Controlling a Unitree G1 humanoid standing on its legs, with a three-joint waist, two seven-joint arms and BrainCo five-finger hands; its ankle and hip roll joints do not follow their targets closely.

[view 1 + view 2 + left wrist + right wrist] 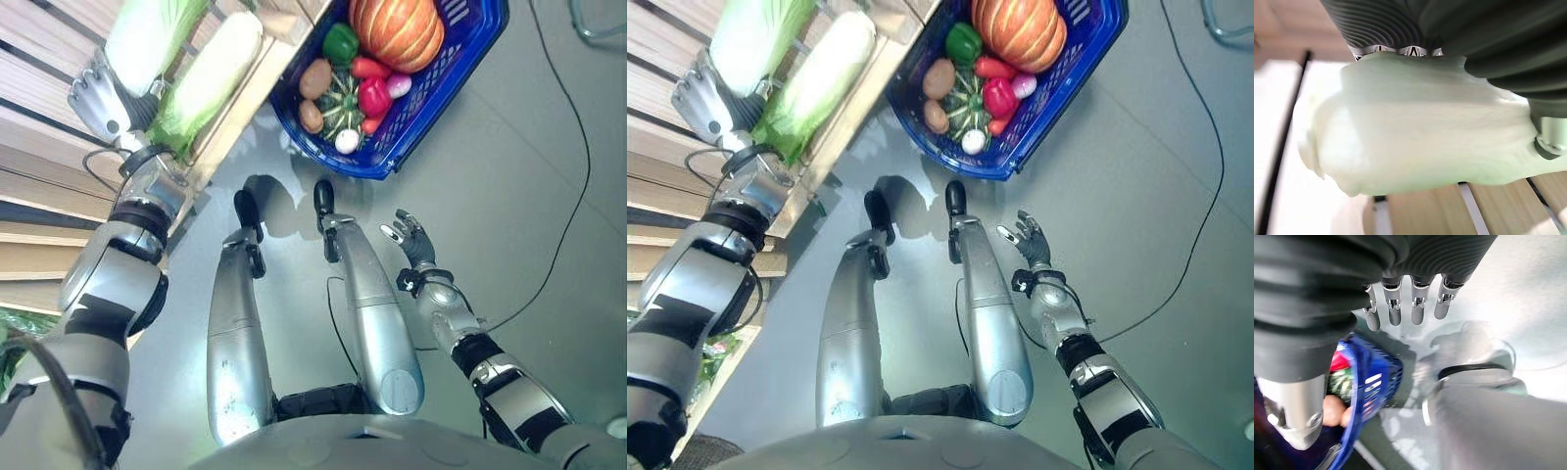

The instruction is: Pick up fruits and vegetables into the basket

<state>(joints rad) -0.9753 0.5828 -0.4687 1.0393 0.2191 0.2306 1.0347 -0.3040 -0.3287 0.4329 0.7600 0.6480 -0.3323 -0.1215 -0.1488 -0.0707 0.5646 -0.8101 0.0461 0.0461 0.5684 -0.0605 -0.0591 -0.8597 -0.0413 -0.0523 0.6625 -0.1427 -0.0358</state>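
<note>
The left hand point(98, 98) was on the wooden shelf point(39, 69), its fingers curled round a pale green cabbage point(1415, 142) — another cabbage point(211, 73) lay beside it. The right hand point(409, 238) hung open over the floor (holding nothing). The blue basket point(460, 59) sat nearby — full of vegetables.

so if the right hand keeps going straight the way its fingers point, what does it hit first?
Probably the grey floor. The right hand hangs open above the grey floor, fingers aimed nearly straight down at it.
</note>
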